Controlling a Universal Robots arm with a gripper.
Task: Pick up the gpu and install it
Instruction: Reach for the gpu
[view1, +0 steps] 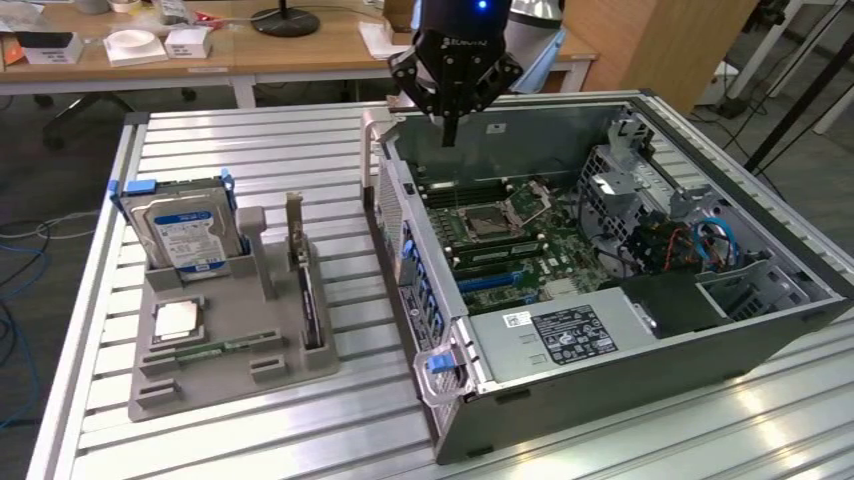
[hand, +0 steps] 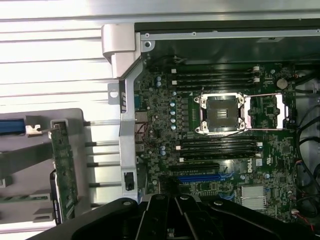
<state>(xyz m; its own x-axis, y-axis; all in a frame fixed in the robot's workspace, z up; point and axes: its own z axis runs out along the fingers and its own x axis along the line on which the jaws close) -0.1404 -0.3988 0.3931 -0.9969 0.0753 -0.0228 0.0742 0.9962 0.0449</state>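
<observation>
While the gpu (view1: 308, 300) stands untouched in its holder (view1: 214, 385) on the counter (view1: 240, 140), at the exterior view's left of the case (view1: 667, 350), the claw (view1: 451, 138) hangs empty and pressed together over the case's far end; pickup and install remain.

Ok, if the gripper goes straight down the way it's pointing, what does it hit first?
The gripper would probably meet the motherboard inside the open computer case, though depth is unclear; it might catch the case's wall.
</observation>
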